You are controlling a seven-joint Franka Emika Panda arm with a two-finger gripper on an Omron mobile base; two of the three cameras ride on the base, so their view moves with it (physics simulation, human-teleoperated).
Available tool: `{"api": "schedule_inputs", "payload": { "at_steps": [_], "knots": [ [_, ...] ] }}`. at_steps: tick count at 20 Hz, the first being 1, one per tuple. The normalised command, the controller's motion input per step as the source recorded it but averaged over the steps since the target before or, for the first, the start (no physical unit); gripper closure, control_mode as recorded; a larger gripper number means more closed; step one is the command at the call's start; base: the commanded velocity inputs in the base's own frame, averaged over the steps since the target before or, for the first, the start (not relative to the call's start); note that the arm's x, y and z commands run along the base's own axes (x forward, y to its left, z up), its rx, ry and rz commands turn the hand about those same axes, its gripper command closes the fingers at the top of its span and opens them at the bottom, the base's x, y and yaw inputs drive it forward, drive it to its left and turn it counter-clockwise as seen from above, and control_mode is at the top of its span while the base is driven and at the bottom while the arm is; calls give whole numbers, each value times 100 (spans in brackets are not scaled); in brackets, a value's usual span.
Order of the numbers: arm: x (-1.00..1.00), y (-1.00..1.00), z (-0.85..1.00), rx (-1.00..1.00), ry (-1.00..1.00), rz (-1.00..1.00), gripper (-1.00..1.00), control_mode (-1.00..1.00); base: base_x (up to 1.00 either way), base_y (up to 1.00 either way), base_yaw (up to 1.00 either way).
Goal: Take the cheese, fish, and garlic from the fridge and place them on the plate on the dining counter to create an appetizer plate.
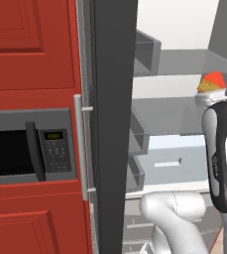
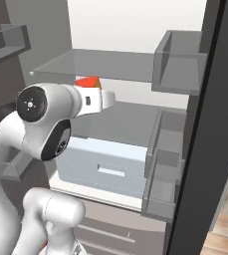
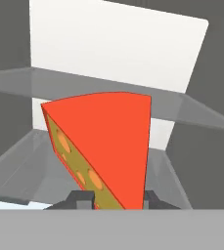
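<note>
Gripping the cheese [image 3: 106, 146], the gripper [image 3: 116, 201] shows its two dark finger tips at the bottom centre of the hand view, one on each side of the wedge's lower point, jaws clenched on it. The wedge fills the middle of that frame: a broad orange-red face to the right, a yellow side with round holes to the lower left. Behind it lie a pale grey shelf [image 3: 191, 110] and the white rear wall of the fridge [image 3: 15, 39]. In the left base view the cheese [image 1: 212, 82] appears at the right edge, just above the white arm, level with the space between the two shelves; whether it touches the shelf below cannot be told. In the right base view the cheese [image 2: 88, 81] is a small orange-red patch left of centre, just under the upper shelf [image 2: 100, 63] and partly hidden by the arm's wrist. The fridge [image 2: 220, 124] stands open, its dark wall at the right of that frame, grey door bins [image 2: 177, 60] beside it and a pale drawer [image 2: 105, 167] low in the middle. A grey microwave [image 1: 30, 146] sits in red cabinets [image 1: 30, 44] at the left of the left base view.
</note>
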Motion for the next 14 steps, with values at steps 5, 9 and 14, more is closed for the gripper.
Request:
{"api": "schedule_inputs", "payload": {
  "at_steps": [5,9,14],
  "knots": [
    [-100,5,25,-2,7,-3,100,-100,0,0,0],
    [-75,35,9,-3,14,-2,100,-100,0,0,0],
    [-16,34,0,-2,18,0,100,-100,0,0,0]
  ]
}}
